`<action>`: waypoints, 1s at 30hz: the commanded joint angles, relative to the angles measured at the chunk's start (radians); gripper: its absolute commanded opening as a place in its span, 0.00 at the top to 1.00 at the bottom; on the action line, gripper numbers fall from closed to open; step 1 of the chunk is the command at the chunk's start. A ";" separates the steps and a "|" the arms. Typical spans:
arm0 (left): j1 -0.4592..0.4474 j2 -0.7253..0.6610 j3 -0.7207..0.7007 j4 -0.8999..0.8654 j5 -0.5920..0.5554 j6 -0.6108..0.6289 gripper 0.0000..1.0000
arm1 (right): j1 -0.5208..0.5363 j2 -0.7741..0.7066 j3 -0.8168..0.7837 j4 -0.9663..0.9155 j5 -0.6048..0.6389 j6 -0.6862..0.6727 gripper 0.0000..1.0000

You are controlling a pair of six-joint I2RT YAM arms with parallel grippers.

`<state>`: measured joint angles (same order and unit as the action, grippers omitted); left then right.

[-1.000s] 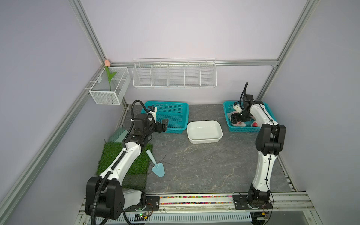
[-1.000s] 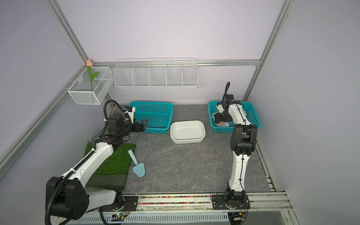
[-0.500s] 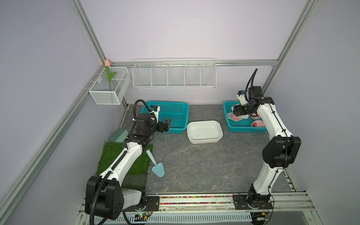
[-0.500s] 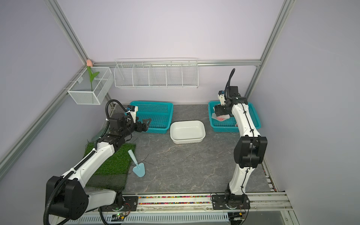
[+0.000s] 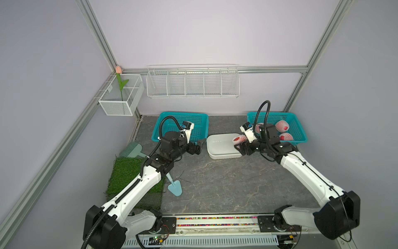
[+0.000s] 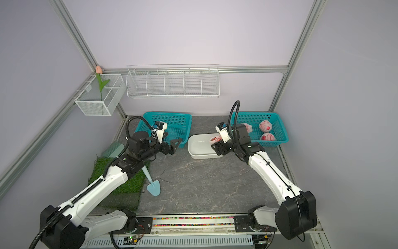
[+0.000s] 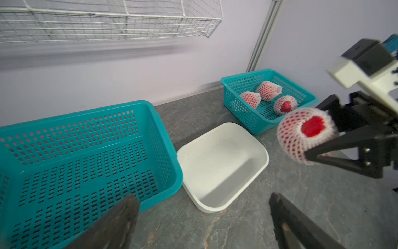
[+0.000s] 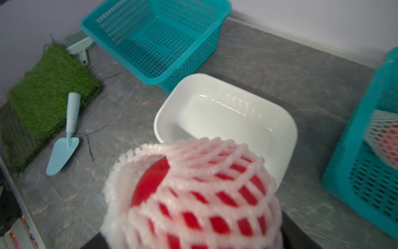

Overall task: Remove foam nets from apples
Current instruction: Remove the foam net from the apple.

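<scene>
In both top views, the right claw (image 5: 238, 144) is gripping an apple (image 5: 236, 140) wrapped in a white foam net (image 5: 242, 138). It is holding it off the table (image 5: 226, 183) at the right end of a white tub (image 5: 216, 143); whether it is hanging over the tub or just beside it I cannot tell. The tub is sitting between two teal baskets. The left basket (image 5: 183, 113) is showing its perforated floor. The right basket (image 5: 271, 113) is carrying three more netted apples (image 6: 265, 125), one partly hidden behind the arm. The left claw (image 5: 199, 145) is hovering open with nothing between its jaws, just in front of the left basket's near corner. On the back wall a white wire rack (image 5: 192, 82) is hanging, and a white mesh box (image 5: 116, 105) beside it is holding a pink tulip (image 5: 118, 69) standing upright.

In the left wrist view, the left claw's dark fingers (image 7: 120, 222) are standing wide apart over the table. The left basket (image 7: 86, 163) and the white tub (image 7: 221, 163) are showing bare floors. In the right basket (image 7: 243, 75), the three netted apples (image 7: 268, 90) are lying close together. The right claw (image 7: 317, 133) is clamping the held apple (image 7: 312, 129) through its foam net (image 7: 290, 138), with red skin showing at the net's open end.

In the right wrist view, the held apple (image 8: 150, 185) is filling the foreground, its foam net (image 8: 193, 163) stretching over it in diamonds. Beyond it the white tub (image 8: 226, 112) is lying glossy, and one netted apple (image 8: 383, 133) is resting in the right basket (image 8: 355, 183). A pale blue trowel (image 8: 64, 142) is lying beside a grass mat (image 8: 47, 92).
</scene>
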<state>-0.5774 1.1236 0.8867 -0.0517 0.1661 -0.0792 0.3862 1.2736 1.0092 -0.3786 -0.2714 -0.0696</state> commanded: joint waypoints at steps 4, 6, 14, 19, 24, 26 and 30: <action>-0.106 -0.044 -0.085 -0.014 -0.120 -0.076 0.03 | 0.033 -0.047 -0.301 0.423 -0.149 0.041 0.19; -0.131 -0.032 -0.098 -0.011 -0.132 -0.087 0.02 | 0.036 -0.025 -0.373 0.533 -0.181 0.040 0.19; -0.196 0.154 -0.012 -0.001 -0.183 -0.130 0.01 | 0.037 0.098 -0.523 0.859 -0.197 -0.009 0.16; -0.204 0.284 0.084 0.025 -0.154 -0.142 0.01 | 0.038 0.210 -0.580 1.091 -0.187 -0.008 0.17; -0.222 0.383 0.157 0.030 -0.125 -0.190 0.01 | 0.035 0.276 -0.641 1.235 -0.189 -0.015 0.16; -0.225 0.416 0.169 0.052 -0.107 -0.226 0.01 | 0.036 0.301 -0.689 1.363 -0.172 0.001 0.16; -0.246 0.473 0.201 0.053 -0.087 -0.266 0.01 | 0.036 0.345 -0.719 1.435 -0.143 0.039 0.15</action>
<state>-0.8066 1.5665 1.0508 -0.0086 0.0532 -0.2886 0.4210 1.5913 0.3069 0.9054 -0.4339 -0.0582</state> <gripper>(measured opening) 0.994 0.851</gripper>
